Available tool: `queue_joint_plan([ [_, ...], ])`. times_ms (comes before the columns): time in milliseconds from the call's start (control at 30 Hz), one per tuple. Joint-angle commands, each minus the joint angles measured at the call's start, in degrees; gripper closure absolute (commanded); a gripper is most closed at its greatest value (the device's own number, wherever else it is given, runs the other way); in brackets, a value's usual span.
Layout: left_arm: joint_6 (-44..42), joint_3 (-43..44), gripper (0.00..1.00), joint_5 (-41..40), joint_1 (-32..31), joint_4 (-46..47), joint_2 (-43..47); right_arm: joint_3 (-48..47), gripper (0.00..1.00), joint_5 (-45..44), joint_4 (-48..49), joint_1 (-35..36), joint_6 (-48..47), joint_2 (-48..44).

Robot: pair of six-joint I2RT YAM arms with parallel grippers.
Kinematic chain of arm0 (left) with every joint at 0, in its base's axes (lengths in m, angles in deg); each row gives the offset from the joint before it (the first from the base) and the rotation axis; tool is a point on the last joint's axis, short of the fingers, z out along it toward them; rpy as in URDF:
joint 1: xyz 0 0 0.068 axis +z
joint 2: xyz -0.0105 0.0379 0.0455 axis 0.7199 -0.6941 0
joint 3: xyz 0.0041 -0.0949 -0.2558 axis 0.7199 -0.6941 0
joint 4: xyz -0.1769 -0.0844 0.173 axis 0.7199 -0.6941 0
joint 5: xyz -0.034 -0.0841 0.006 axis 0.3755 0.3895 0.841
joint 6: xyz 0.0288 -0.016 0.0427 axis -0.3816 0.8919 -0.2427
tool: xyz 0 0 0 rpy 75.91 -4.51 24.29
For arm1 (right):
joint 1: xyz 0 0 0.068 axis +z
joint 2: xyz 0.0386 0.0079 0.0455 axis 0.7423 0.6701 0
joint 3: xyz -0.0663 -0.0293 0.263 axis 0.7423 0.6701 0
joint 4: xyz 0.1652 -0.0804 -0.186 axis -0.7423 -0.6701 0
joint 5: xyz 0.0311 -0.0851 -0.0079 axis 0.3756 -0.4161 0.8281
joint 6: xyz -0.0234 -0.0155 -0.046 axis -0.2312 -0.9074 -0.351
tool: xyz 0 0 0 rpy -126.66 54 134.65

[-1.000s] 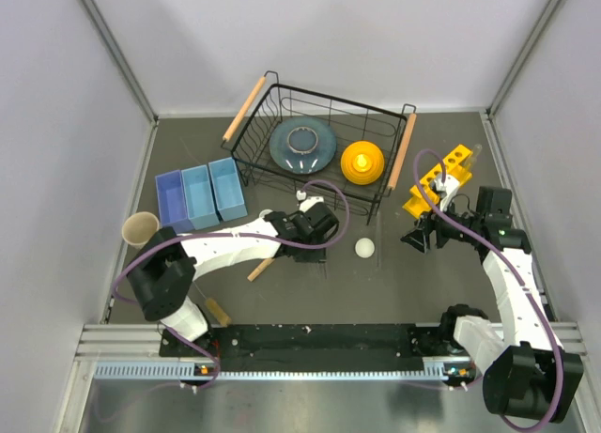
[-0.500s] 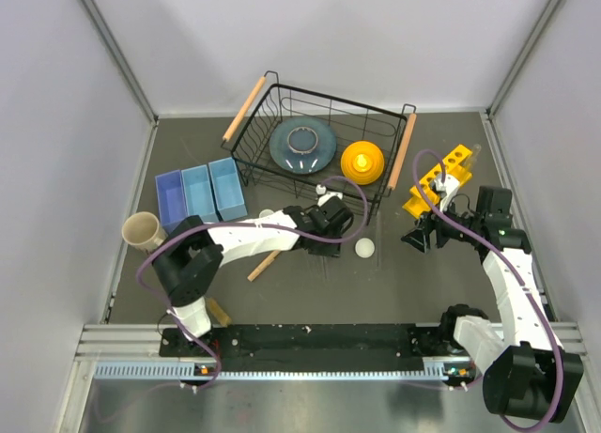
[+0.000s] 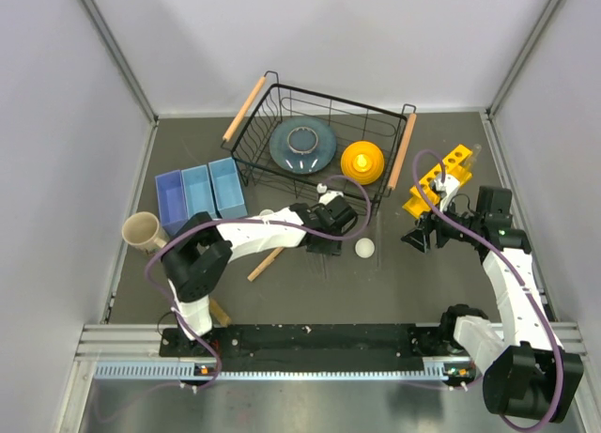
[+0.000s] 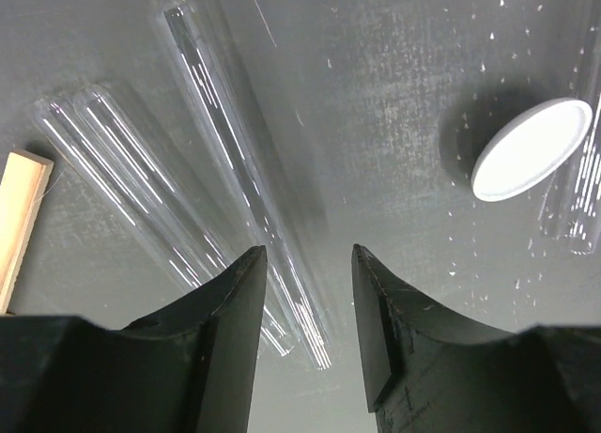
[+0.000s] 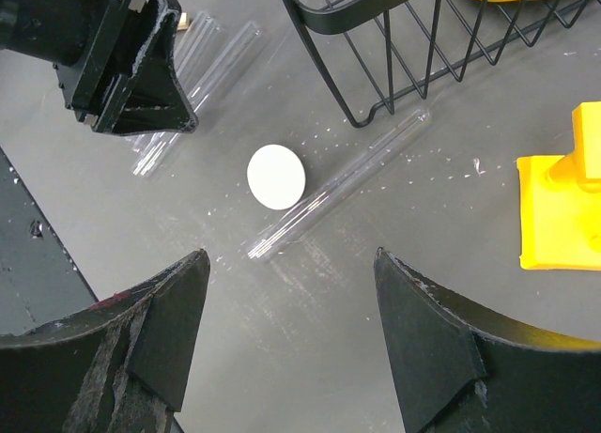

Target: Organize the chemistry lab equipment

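Note:
My left gripper (image 4: 308,259) hangs open just above the dark table, its jaws apart over the near end of a thin clear tube (image 4: 235,184). Two more clear tubes (image 4: 122,184) lie to its left, beside the end of a wooden stick (image 4: 21,222). A white round piece (image 4: 531,149) lies to the right, seen from above (image 3: 364,248) next to another tube (image 5: 338,184). My right gripper (image 5: 291,259) is open and empty, short of that white round piece (image 5: 277,177). The yellow rack (image 3: 437,179) stands behind my right gripper (image 3: 418,238).
A black wire basket (image 3: 282,104) with wooden handles holds a grey-blue plate (image 3: 302,144) and an orange bowl (image 3: 362,161). Three blue bins (image 3: 200,196) and a tan cup (image 3: 141,229) stand at the left. A small wooden block (image 3: 218,311) lies near the left arm's base.
My left arm has swung right toward the white round piece and its jaws have widened. The right arm has not moved.

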State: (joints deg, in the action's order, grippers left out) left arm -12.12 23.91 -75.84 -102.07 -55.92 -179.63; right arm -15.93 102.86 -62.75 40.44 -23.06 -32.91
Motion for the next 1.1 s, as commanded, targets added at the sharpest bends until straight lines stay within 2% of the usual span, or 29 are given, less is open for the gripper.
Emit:
queue_joint_plan([
  [0, 0.09, 2.54, 0.53, -1.57, 0.22, -2.30, -1.92, 0.09, 0.28, 0.40, 1.73, 0.45, -1.16, -0.13],
  [400, 0.53, 4.47, 0.55, -0.61, 0.31, -3.63, -4.91, 0.09, 0.28, 0.13, 1.73, 0.37, -1.07, -0.13],
  [633, 0.26, 4.56, 0.60, 1.85, 0.31, -2.49, -6.76, 0.00, 0.28, -0.05, 1.73, 0.37, -1.07, -0.22],
  [833, 0.53, 3.95, 0.68, 2.82, 0.31, -1.78, -7.55, -0.09, 0.28, -0.05, 1.73, 0.45, -1.16, -0.22],
  [933, 0.61, 3.77, 0.78, 3.17, 0.31, -1.69, -7.29, -0.09, 0.28, -0.05, 1.73, 0.37, -1.07, -0.31],
  [1067, 0.53, 2.46, 0.83, 3.88, 0.13, -0.47, -5.62, -0.09, 0.28, -0.05, 1.73, 0.37, -1.16, -0.39],
])
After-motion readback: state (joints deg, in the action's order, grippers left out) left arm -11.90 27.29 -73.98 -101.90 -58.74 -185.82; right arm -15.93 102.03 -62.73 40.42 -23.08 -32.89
